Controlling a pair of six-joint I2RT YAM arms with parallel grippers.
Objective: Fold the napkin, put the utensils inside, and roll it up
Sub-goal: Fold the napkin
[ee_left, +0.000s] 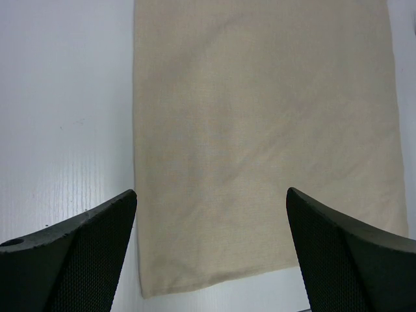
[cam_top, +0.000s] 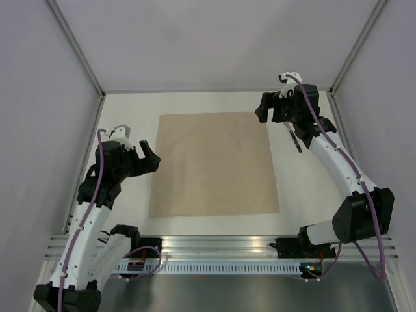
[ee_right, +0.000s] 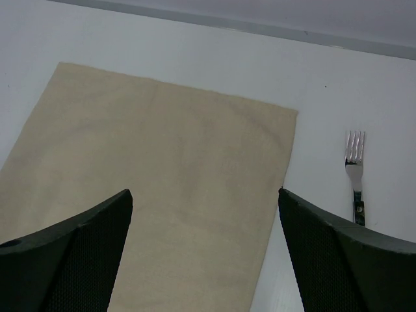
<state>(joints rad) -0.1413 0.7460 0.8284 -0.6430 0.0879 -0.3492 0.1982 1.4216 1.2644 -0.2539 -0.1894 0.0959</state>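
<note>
While left gripper (ee_left: 211,191) and right gripper (ee_right: 205,191) gape, the tan napkin (cam_top: 214,166) lies flat.

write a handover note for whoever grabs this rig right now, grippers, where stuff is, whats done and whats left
Left gripper: open, empty, by the left edge of the large plain tan square cloth napkin.
Right gripper: open, empty, at the napkin's far right corner.
Napkin: spread flat on the white table, no fold in it.
Utensils: one thin fork with silver tines and a dark handle lies on the table right of the napkin, not touching it. No other utensil is in view.
Done: nothing yet.
Left: fold the napkin, lay the fork inside, roll it up.
</note>
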